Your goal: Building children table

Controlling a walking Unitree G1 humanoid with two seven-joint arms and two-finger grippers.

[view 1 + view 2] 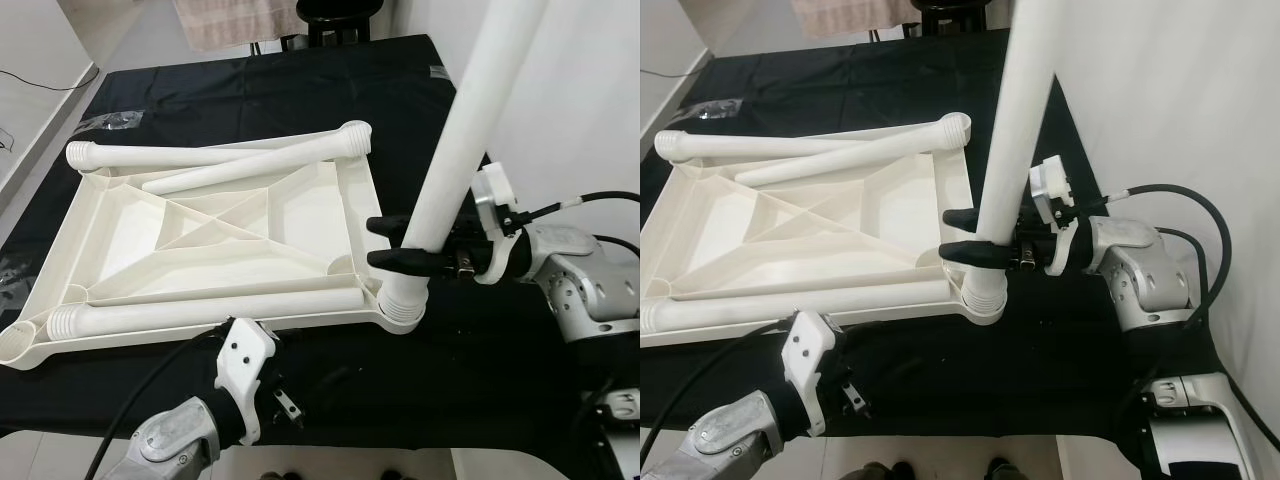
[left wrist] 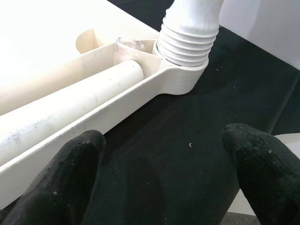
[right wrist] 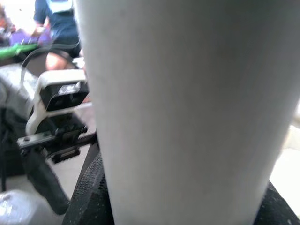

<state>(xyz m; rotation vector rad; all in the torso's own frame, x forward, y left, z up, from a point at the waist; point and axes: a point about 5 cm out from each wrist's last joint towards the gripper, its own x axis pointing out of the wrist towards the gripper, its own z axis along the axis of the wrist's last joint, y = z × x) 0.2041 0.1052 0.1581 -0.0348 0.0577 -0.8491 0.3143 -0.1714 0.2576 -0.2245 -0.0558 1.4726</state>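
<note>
Off-task stuff: a black cloth (image 1: 250, 90) covers the whole tabletop, with a crumpled clear plastic bag (image 1: 110, 121) near its far left corner, a beige towel-ish fabric (image 1: 235, 22) hanging past the far edge beside some dark stool (image 1: 335, 15), plus a person (image 3: 58, 28) in blue in the background.

Near edge: a strip of black-covered bench (image 1: 400, 380) is left bare in front of the upturned white plastic tabletop (image 1: 300, 215).
Right corner: blocked by the upright white plastic leg (image 1: 455, 150), clasped by the right gripper (image 1: 392, 243).
Tray interior: crossed by three loose white legs (image 1: 200, 318).
Far side: bare black cloth is seen beyond the tabletop.
</note>
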